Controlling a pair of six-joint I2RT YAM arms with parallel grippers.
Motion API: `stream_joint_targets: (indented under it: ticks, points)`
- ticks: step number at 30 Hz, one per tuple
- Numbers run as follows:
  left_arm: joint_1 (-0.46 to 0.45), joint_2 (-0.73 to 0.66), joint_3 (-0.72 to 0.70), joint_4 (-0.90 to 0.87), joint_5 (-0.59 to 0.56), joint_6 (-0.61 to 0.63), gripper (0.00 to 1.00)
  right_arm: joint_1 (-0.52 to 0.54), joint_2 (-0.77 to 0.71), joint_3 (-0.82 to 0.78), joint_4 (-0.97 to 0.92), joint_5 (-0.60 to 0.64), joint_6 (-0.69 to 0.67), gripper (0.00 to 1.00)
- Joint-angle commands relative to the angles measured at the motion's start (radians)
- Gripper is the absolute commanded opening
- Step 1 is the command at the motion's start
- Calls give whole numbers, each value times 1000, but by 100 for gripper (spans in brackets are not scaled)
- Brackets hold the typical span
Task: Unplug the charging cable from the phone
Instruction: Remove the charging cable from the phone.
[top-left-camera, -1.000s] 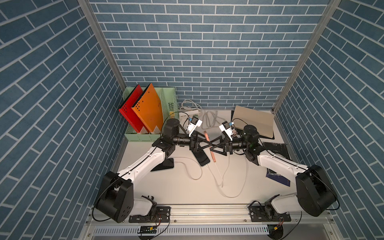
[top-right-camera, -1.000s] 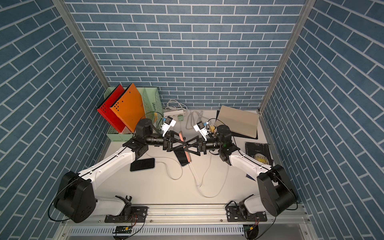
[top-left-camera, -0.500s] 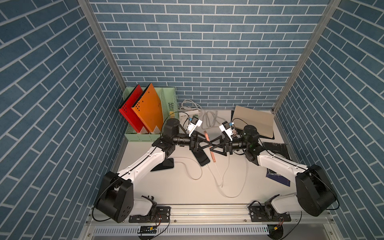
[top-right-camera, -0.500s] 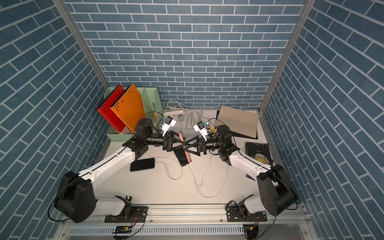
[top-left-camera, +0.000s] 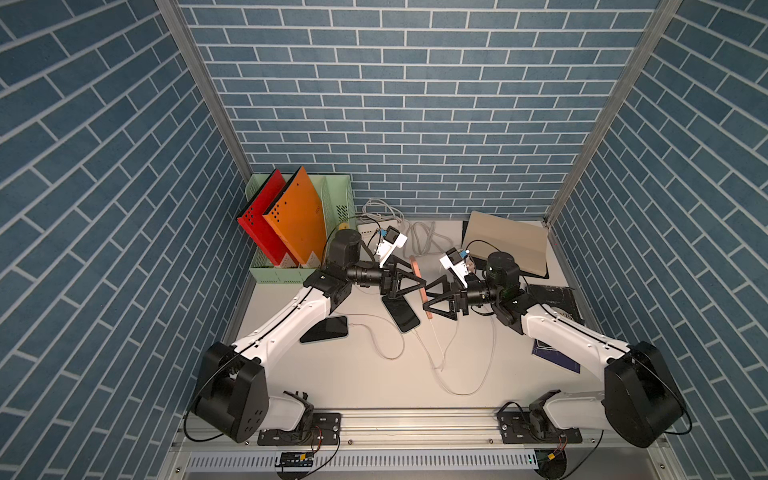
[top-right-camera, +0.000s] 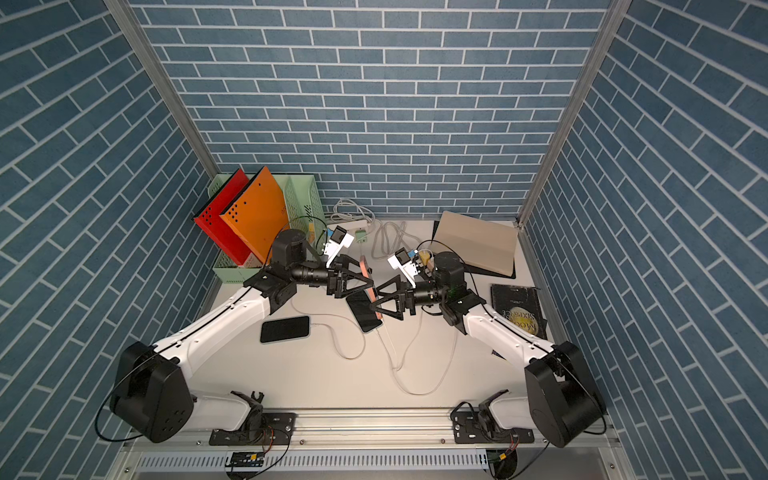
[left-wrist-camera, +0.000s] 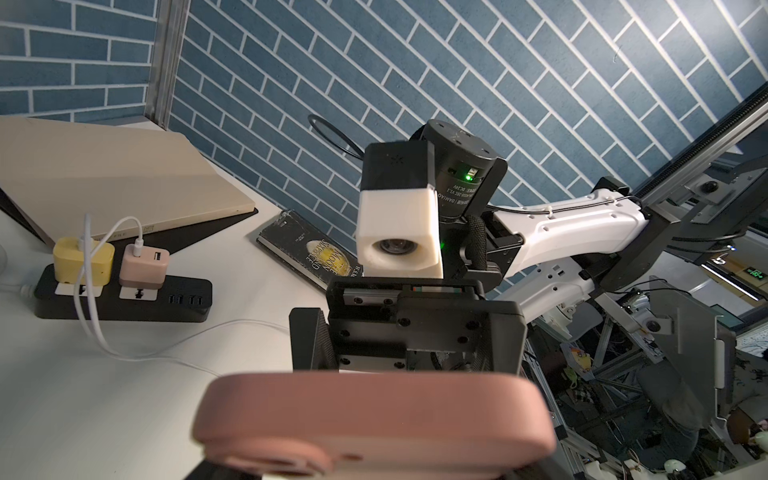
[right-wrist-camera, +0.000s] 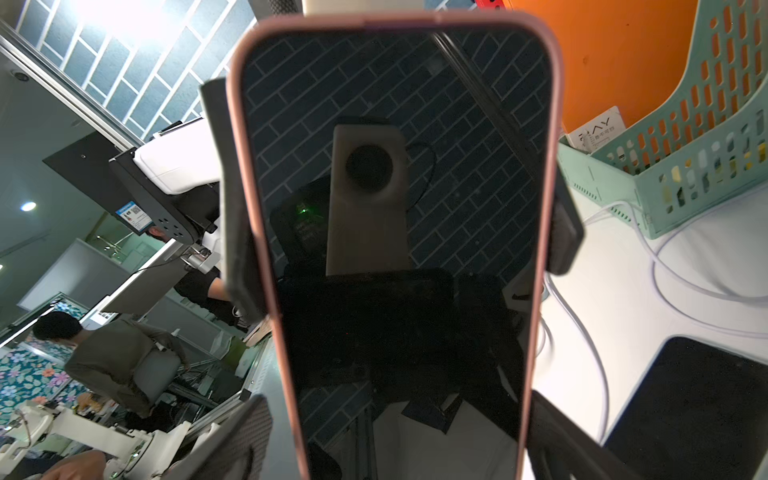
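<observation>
A phone in a pink case (top-left-camera: 419, 286) stands upright above the table, edge-on in both top views (top-right-camera: 368, 276). My left gripper (top-left-camera: 409, 286) is shut on its two long sides; its fingers (right-wrist-camera: 237, 249) flank the dark screen (right-wrist-camera: 395, 208) in the right wrist view. My right gripper (top-left-camera: 435, 296) faces it from the other side, open, with its fingers (right-wrist-camera: 245, 440) standing off the phone's edges. A white charging cable (top-left-camera: 465, 393) trails from near the phone's lower end across the table. Whether the plug sits in the phone I cannot tell.
Two dark phones (top-left-camera: 324, 329) (top-left-camera: 401, 316) lie on the table with white cables. A green file rack (top-left-camera: 336, 199) with red and orange folders stands back left. A black power strip (left-wrist-camera: 124, 299), a beige notebook (top-left-camera: 507, 241) and a dark book (top-left-camera: 555, 303) lie at the right.
My right gripper's jaws have spread wider around the phone. The left gripper and the phone have shifted slightly up and back, and the right gripper a little down and toward the front.
</observation>
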Motion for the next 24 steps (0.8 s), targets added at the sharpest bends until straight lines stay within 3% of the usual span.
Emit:
stream_joint_targets:
  ticks: [1,8,17,24]
  points:
    - [0,24,46,-4,-1,47,4,5,-56,-46,-57,-18,-63,93]
    - [1,60,98,-30,7,63,3,5,-128,-126,-119,38,-151,87]
    - [5,63,114,-43,-1,68,4,7,-187,-240,-31,77,-164,82]
    - [9,60,114,-41,-3,66,4,12,-177,-288,68,92,-133,66]
